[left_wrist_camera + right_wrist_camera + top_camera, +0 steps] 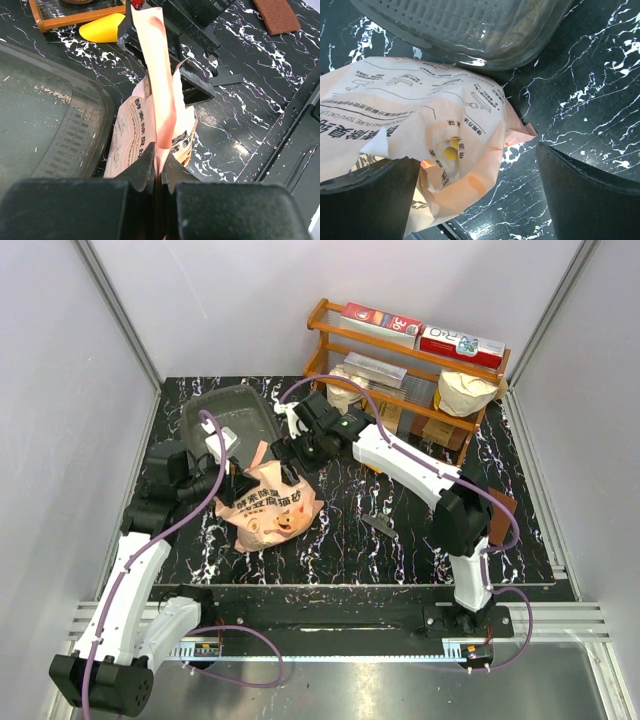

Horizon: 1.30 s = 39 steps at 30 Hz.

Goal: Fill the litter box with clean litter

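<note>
Litter box — dark grey tray that lay flat at the far left of the marbled table, just beyond the pink bag. Its floor looked bare save for a few specks, so filling appeared not yet begun.

Clean litter: none was seen loose. It was judged to be inside the bag, which slumped on its side with its top toward the tray.

Left gripper: jaws were pressed together on a strip of the bag's top edge, with the film drawn taut. It was likely held so to steady the bag while its mouth was opened.

Right gripper: fingers were spread wide, straddling a corner of the bag without gripping it — placed, it seemed, to take the opposite side of the seam.

Yellow scoop: it lay beside the wooden rack, apart from both grippers.

Risk: the thin film might tear unevenly and spill granules onto the table rather than into the tray.
</note>
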### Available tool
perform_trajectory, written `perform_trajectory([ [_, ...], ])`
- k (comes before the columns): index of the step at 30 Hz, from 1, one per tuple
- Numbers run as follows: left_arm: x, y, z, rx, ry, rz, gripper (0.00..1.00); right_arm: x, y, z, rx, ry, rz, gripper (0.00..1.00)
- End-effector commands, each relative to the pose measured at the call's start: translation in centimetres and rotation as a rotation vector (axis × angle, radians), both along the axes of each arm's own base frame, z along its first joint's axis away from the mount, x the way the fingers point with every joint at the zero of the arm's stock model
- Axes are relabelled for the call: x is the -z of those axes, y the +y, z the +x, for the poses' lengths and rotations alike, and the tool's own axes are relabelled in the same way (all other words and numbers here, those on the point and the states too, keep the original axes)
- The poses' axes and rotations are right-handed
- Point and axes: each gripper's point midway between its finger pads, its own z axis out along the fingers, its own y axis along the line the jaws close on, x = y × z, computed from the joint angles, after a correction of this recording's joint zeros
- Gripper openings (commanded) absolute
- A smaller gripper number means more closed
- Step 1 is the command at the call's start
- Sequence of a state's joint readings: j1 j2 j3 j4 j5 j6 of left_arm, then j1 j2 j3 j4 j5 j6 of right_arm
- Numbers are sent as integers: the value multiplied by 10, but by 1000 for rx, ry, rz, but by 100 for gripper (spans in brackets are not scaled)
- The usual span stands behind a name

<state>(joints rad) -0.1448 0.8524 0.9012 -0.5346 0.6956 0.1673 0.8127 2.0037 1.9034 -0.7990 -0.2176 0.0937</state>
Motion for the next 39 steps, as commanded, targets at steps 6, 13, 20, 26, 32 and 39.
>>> perform_trajectory([
  [6,-43,-3,6,-4,-174,-69,1,-24,-58,22,257,-255,-219,100],
  [13,-39,-3,7,-6,-172,-62,1,-28,-119,22,323,-246,-282,100],
  [20,-35,-6,4,14,-150,-78,1,-27,-107,11,235,-184,-170,100],
  [26,-39,-9,4,29,-146,-91,1,-62,-57,6,85,-158,37,100],
  [32,-38,-8,5,24,-146,-87,1,-87,-43,14,45,-200,88,100],
  [39,-38,-8,6,21,-148,-86,1,-70,-31,-4,1,-106,96,100],
])
